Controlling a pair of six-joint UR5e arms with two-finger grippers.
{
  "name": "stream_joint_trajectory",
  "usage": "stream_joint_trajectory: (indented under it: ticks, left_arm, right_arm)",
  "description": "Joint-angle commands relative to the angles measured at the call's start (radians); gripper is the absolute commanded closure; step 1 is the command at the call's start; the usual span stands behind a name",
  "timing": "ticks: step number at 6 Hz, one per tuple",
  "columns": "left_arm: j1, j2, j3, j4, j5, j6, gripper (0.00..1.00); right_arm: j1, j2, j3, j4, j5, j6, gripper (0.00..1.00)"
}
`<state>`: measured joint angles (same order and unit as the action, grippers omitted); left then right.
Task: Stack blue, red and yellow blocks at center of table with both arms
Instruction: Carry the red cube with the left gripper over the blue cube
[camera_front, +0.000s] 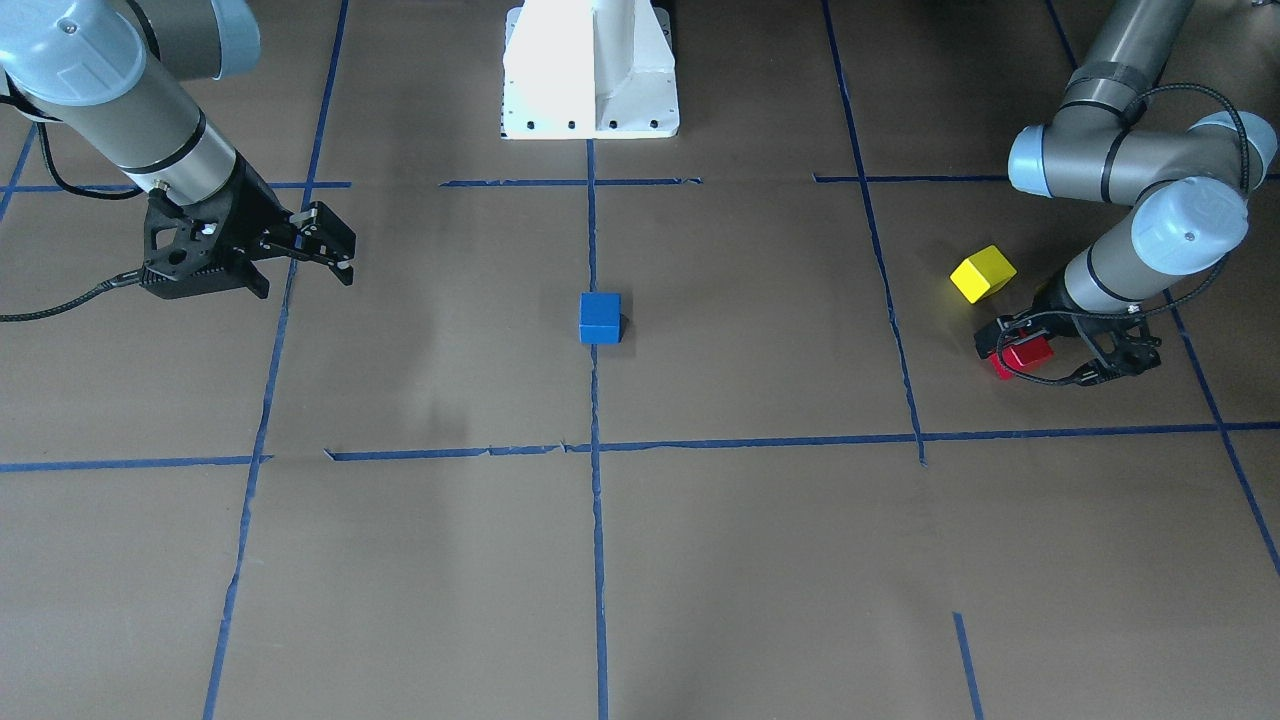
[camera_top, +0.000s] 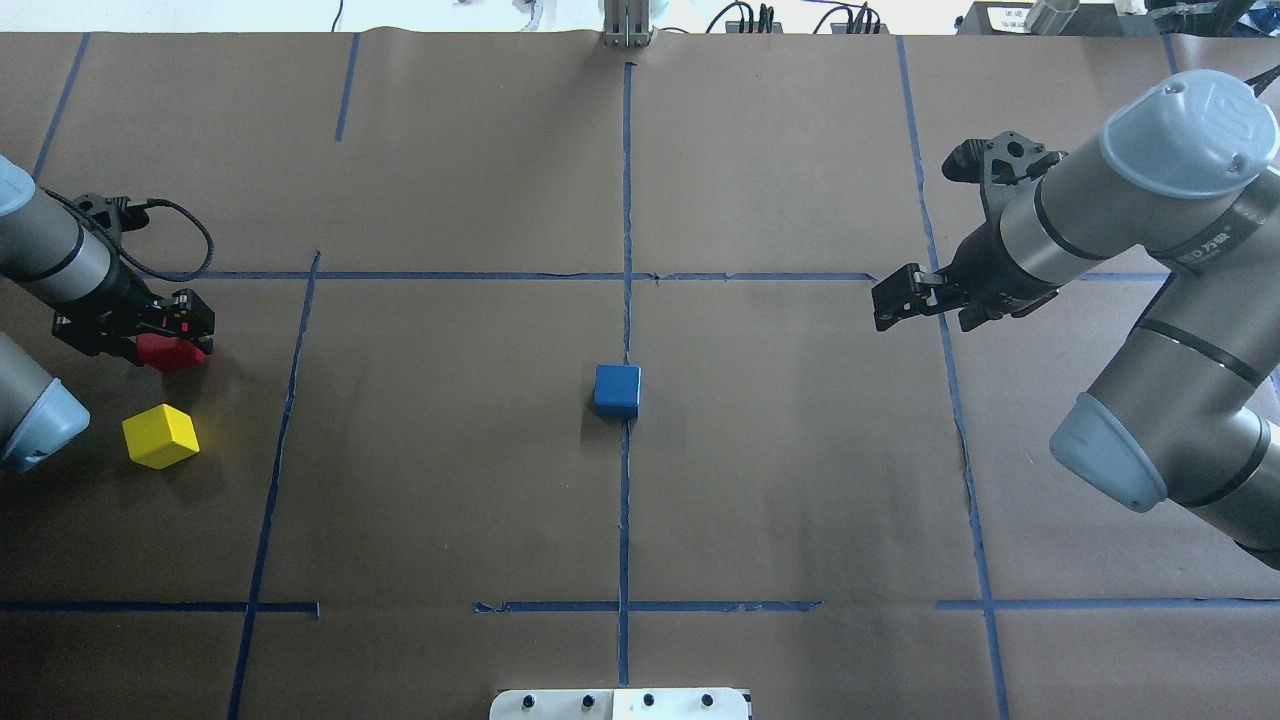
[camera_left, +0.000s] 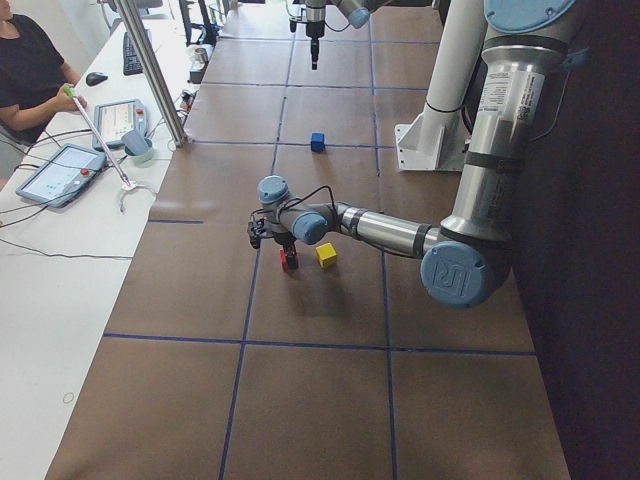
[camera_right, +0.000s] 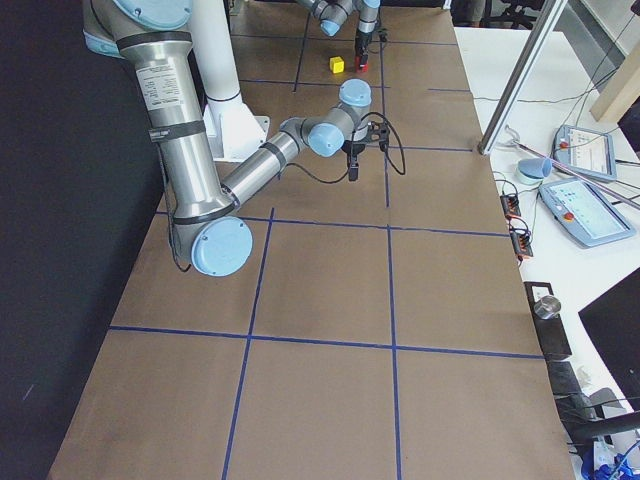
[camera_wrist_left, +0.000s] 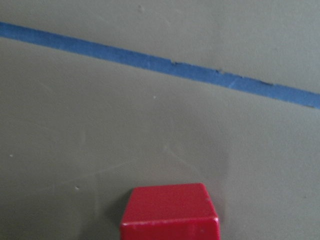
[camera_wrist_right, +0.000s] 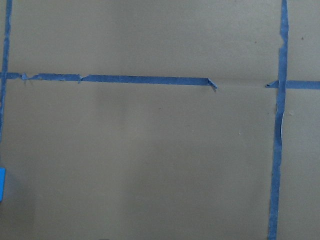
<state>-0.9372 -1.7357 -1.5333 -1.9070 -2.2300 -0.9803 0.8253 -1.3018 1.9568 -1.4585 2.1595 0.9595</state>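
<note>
The blue block sits alone at the table's centre, on the middle tape line; it also shows in the front view. The red block is at the far left, low at the table, between the fingers of my left gripper, which is still wide open around it. It fills the bottom centre of the left wrist view. The yellow block lies tilted on the table just beside it, free. My right gripper is open and empty, raised well to the right of the blue block.
Blue tape lines mark a grid on the brown paper cover. The robot's white base stands at the table's near edge. A side bench with tablets and a seated person lie beyond the far edge.
</note>
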Motion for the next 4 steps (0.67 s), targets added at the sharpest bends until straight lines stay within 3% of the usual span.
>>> stream_joint_trajectory:
  ticks: [1,3,4]
  left_arm:
    - [-0.014,-0.030,-0.025,0.005,0.006,0.006,1.00]
    - [-0.023,-0.126,-0.083,0.046,0.004,-0.003,1.00]
    - [0.018,-0.251,-0.097,0.150,0.010,-0.032,1.00]
  right_arm:
    - [0.000,-0.001,0.002,0.000,0.000,0.001,0.00]
    - [0.003,-0.010,0.002,0.000,0.002,-0.004,0.00]
    - [0.020,-0.026,0.002,0.001,0.005,-0.010,0.00]
